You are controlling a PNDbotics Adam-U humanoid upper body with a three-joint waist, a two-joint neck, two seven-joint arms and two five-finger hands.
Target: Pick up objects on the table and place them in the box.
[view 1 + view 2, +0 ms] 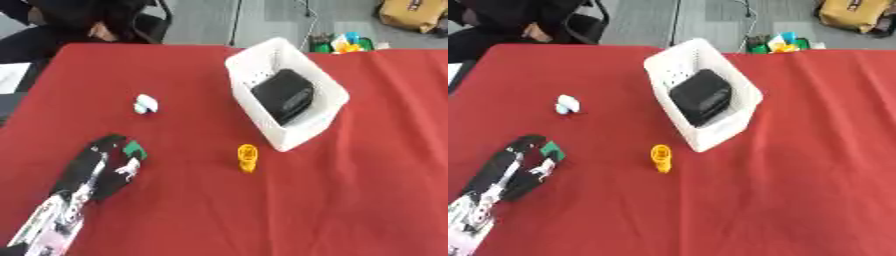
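A white slatted box [325,82] stands askew on the red table, at the back and right of centre, with a black boxy object [283,95] lying inside it. In front of the box's near corner rests a small yellow object [248,157]. Further left and back lies a small white rounded object [145,104]. My left hand [98,167] reaches in from the lower left, black with silver parts. Right against its tip sits a small green thing [134,149]; whether the hand holds it is unclear. My right hand does not show.
The red cloth [332,200] covers the whole table. A seated person in dark clothes is past the far left edge. A yellow bag [416,12] and some colourful items [346,44] lie on the floor beyond the far right edge.
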